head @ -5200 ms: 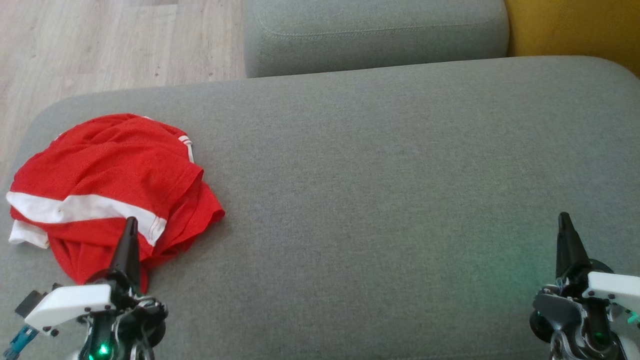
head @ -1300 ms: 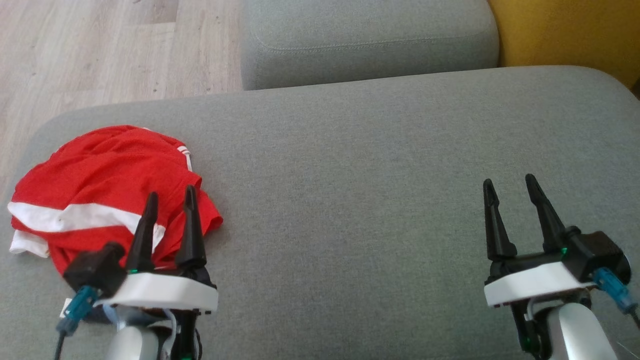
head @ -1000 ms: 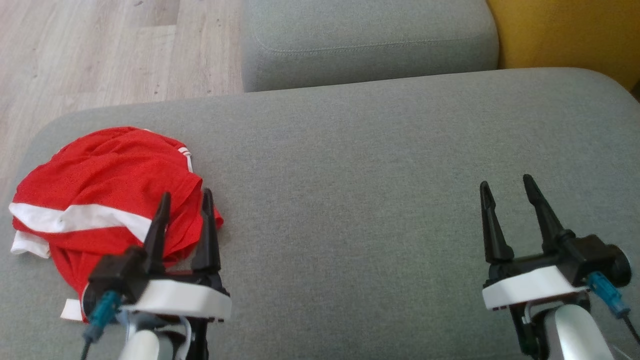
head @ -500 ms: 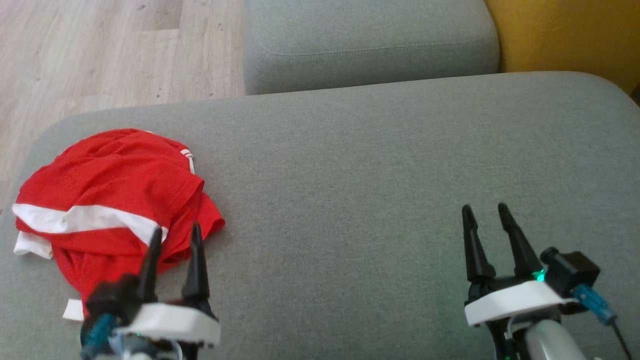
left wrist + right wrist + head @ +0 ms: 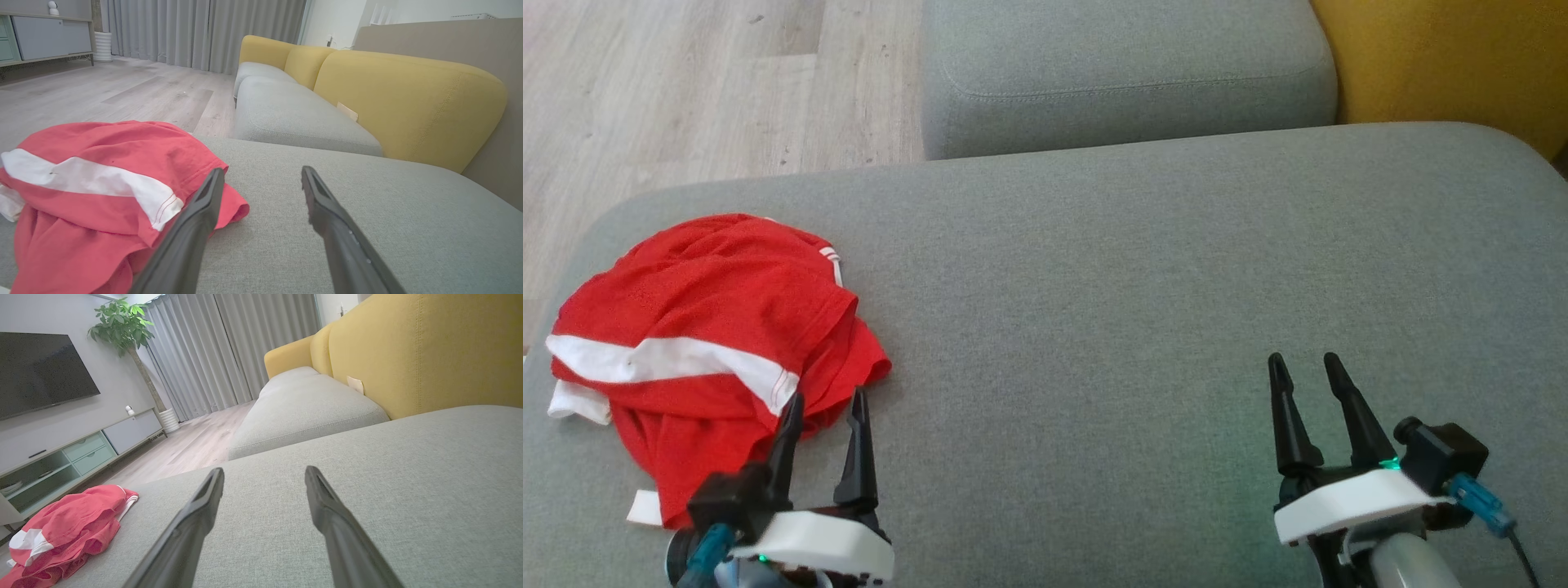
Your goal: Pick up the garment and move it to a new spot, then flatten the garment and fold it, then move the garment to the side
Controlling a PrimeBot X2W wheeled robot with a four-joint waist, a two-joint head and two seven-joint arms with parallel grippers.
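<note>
The garment (image 5: 703, 343), red mesh with a white band, lies crumpled in a heap at the left end of the grey cushion (image 5: 1135, 310). Its print is hidden in the folds. My left gripper (image 5: 825, 408) stands open just at the heap's near right edge; its left finger overlaps the red cloth, and nothing lies between the fingers. In the left wrist view the garment (image 5: 94, 192) lies left of the open left gripper (image 5: 261, 173). My right gripper (image 5: 1303, 367) is open over bare cushion at the lower right, far from the garment (image 5: 61, 531). The right wrist view looks along the open right gripper (image 5: 263, 473).
A second grey cushion (image 5: 1127, 73) sits beyond the one in front, with a yellow backrest (image 5: 1445, 65) at the right. Wooden floor (image 5: 686, 82) lies past the cushion's far left edge. A TV cabinet (image 5: 77, 449) and a potted plant (image 5: 122, 322) stand across the room.
Both grippers have drawn back toward the bottom of the head view, still open. The left one has come off the heap to its near right edge. The garment has not moved.
</note>
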